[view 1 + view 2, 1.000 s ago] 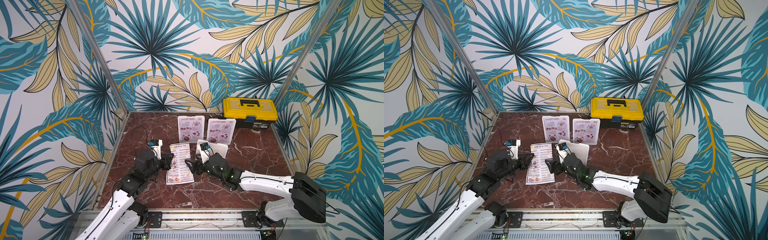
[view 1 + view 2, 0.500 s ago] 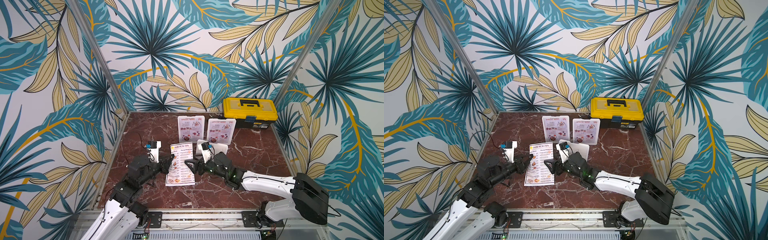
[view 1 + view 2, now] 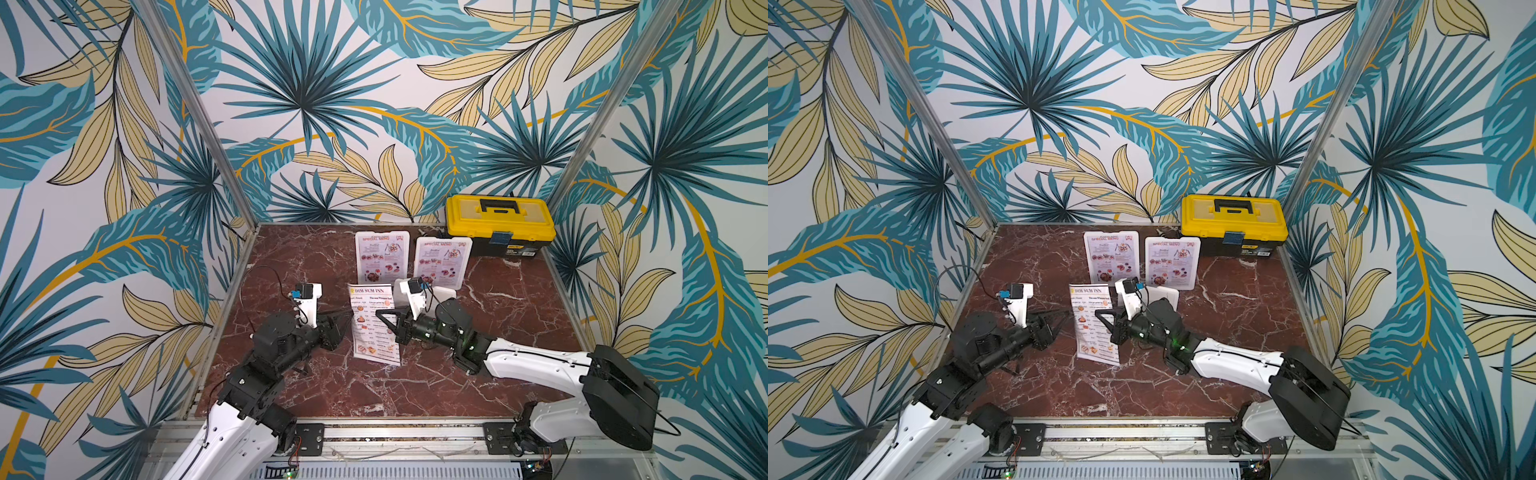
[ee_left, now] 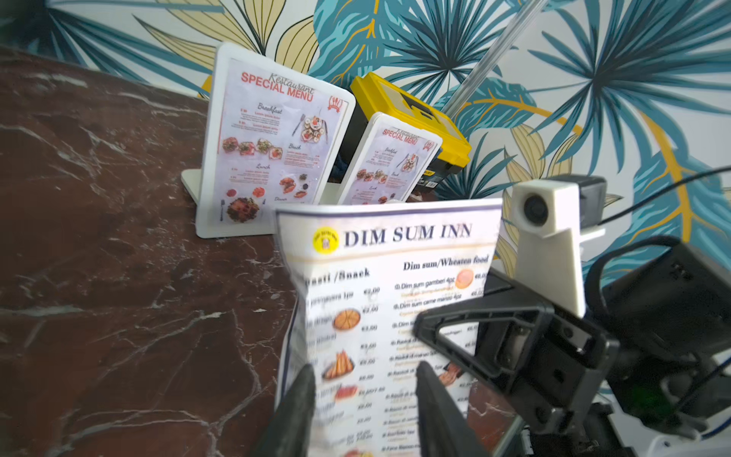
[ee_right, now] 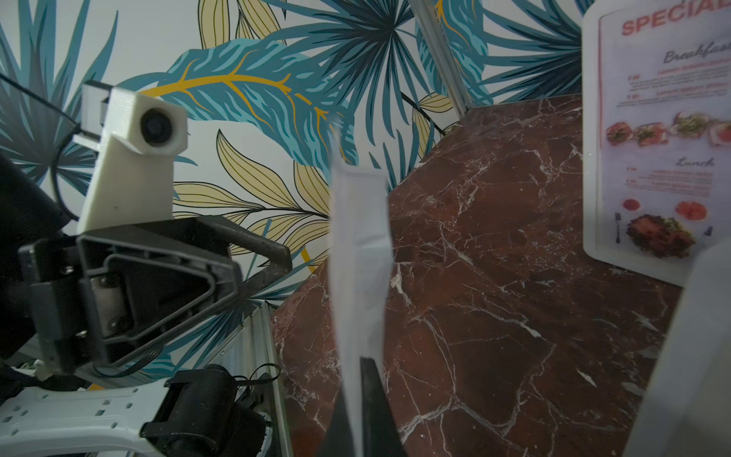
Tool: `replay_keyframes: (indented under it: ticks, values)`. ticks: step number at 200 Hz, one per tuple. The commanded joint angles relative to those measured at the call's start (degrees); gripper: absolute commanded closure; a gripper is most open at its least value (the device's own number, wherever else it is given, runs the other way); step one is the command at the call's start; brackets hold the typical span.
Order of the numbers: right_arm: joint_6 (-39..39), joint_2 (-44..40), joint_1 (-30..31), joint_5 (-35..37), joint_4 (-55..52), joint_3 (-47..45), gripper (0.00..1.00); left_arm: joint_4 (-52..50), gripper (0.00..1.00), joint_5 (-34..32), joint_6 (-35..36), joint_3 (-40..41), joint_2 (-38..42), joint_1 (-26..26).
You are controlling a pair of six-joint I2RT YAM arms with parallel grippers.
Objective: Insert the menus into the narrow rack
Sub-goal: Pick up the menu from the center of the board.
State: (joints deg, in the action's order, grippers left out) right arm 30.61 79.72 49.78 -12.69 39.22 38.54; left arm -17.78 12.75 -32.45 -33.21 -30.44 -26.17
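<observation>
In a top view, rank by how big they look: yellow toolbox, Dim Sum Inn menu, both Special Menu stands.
1. Yellow toolbox
2. Dim Sum Inn menu, nearer the camera
3. Special Menu stands: alike, unranked

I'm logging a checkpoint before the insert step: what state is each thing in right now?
DIM SUM INN menu: held upright, gripped at one side edge.
right end effector: shut on the DIM SUM INN menu.
left end effector: open, holding nothing.
left SPECIAL MENU sheet: standing in a white rack.
right SPECIAL MENU sheet: standing in a white rack.
yellow toolbox: lid closed.
</observation>
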Motion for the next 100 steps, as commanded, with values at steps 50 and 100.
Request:
replay_keyframes:
  ticks: [50, 100]
  values:
    - [-5.38, -6.17, -1.44, -4.86, -0.49, -3.26, 1.0, 20.72, 0.0, -0.11, 3.74, 14.35, 2.84, 0.21]
    - [-7.75, -13.5, -2.07, -4.33, -2.56, -7.27, 1.0, 38.11, 0.0, 20.5, 2.93, 17.39, -1.03, 5.97]
